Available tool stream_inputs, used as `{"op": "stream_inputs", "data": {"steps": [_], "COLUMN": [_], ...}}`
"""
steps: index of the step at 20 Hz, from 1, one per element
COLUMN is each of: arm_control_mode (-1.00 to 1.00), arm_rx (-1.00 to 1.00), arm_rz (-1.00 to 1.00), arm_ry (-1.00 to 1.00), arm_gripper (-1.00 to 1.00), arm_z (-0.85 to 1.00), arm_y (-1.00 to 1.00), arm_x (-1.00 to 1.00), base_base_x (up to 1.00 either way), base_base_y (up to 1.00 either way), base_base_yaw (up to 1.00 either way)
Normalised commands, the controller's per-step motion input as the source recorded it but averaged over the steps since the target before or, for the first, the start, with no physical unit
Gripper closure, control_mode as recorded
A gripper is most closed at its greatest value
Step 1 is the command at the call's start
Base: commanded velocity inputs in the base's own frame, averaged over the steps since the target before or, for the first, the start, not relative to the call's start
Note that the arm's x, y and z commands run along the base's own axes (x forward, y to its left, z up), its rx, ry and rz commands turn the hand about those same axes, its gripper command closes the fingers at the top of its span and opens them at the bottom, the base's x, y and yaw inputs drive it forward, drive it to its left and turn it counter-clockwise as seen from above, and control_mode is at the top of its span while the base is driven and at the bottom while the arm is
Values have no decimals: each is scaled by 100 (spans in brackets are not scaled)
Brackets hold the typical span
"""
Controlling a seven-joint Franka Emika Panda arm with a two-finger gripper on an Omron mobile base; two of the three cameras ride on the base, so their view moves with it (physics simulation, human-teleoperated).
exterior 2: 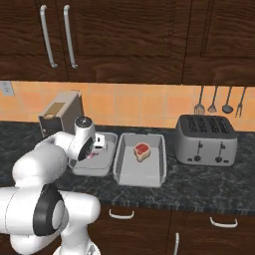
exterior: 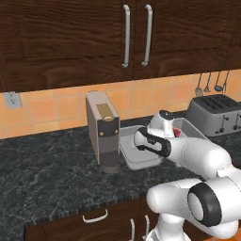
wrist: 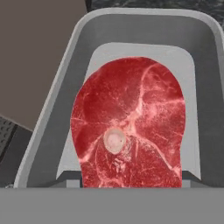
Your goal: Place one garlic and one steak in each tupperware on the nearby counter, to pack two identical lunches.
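Hand view shows the gripper (exterior 2: 95,147) low over the left tupperware (wrist: 52,109), a deep red steak (wrist: 131,135) just below it; whether the fingers clamp it I cannot tell. It looks soft, slick, light. Container walls and the coffee machine (exterior: 101,127) crowd one side; upward is free.

Coffee machine (exterior: 102,129) upright on dark speckled counter (exterior: 47,174). Grey tupperware (exterior: 140,157) just right of it, arm's wrist above. Silver toaster (exterior: 215,114) far right. Wall socket (exterior: 12,100) left.
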Motion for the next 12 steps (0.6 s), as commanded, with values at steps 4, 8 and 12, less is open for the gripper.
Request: {"op": "stream_inputs", "data": {"steps": [4, 8, 12], "arm_control_mode": [-100, -100, -100], "arm_rx": [0, 0, 0], "arm_rz": [0, 0, 0], "arm_ry": [0, 0, 0], "arm_gripper": [100, 100, 100], "arm_z": [-31, -32, -30], "arm_y": [0, 0, -2], "arm_x": [34, 26, 33], "base_base_x": [0, 0, 0], "base_base_y": [0, 0, 0], "base_base_yaw": [0, 0, 0]}}
